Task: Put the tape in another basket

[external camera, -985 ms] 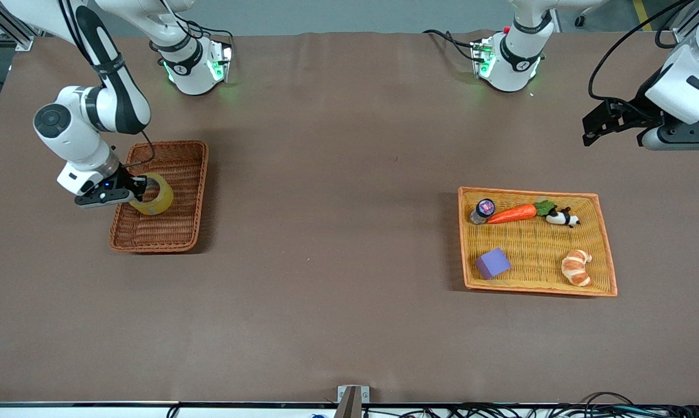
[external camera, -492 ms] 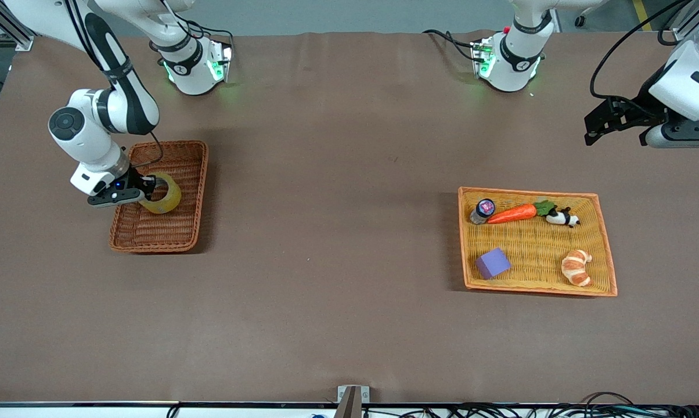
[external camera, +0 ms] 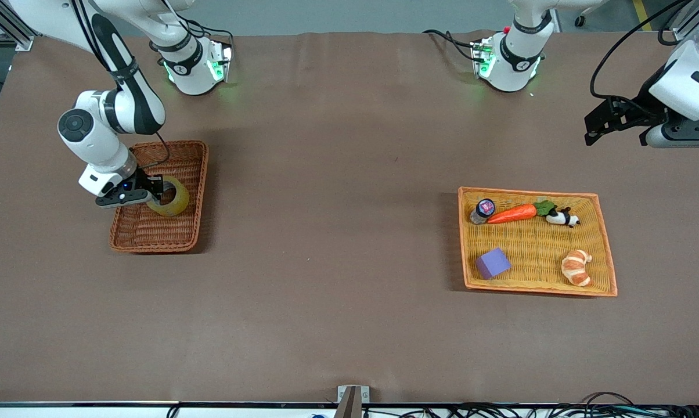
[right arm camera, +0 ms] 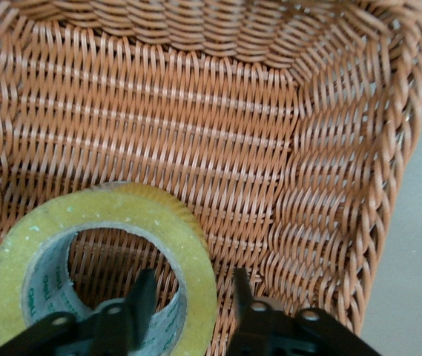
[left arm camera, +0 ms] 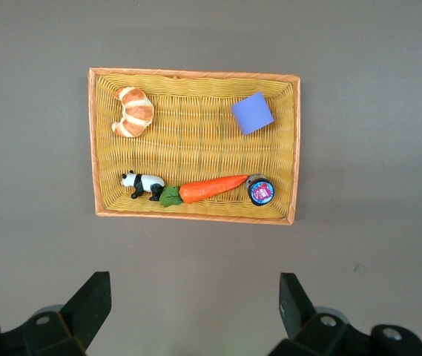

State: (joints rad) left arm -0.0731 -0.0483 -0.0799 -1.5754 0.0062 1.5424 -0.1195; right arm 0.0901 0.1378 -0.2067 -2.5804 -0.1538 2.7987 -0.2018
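Observation:
The tape (external camera: 181,201), a yellowish roll with a grey core, is tilted inside the reddish-brown wicker basket (external camera: 201,174) at the right arm's end of the table. My right gripper (external camera: 152,190) is opening around the roll's wall, one finger in the hole and one outside. In the right wrist view the tape (right arm camera: 114,204) sits low over the basket's woven floor, near its raised wall (right arm camera: 344,185), with my right gripper (right arm camera: 192,276) astride it. My left gripper (external camera: 588,133) is open and empty, and waits in the air at the left arm's end of the table; it also shows in the left wrist view (left arm camera: 194,304).
The flat yellow-orange tray (external camera: 529,191) lies toward the left arm's end. It holds a carrot (external camera: 512,213), a toy panda (external camera: 561,217), a croissant (external camera: 576,267), a purple cube (external camera: 492,263) and a small jar (external camera: 483,209). The left wrist view shows the tray (left arm camera: 196,73) from above.
My right gripper has moved with the tape toward the left arm's end and lower into the reddish-brown basket. The left arm shifted slightly a second ago and has stayed still since.

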